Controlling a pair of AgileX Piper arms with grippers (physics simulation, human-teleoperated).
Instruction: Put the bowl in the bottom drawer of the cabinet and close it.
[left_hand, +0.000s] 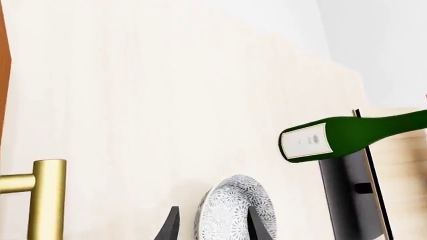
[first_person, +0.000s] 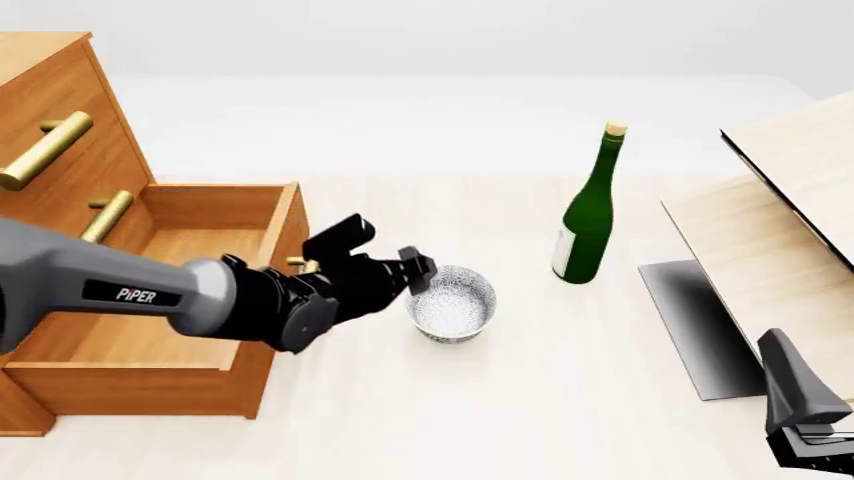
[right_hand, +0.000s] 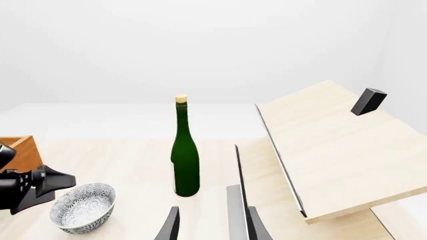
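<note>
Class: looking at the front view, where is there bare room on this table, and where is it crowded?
Free: tabletop between the bowl and bottle, and the near strip ahead of both. The open bottom drawer looks bare inside. Crowded: the left gripper at the bowl's rim; the pale box on the right.

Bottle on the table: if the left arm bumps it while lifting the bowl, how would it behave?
The bottle stands upright, tall on a narrow base, so it would likely tip. Its round body would probably roll afterwards. It stands apart from the bowl, so contact seems unlikely.

Left gripper (first_person: 416, 268) fingers spread apart, apparently straddling something; right gripper (right_hand: 212, 226) low, fingers parted.
</note>
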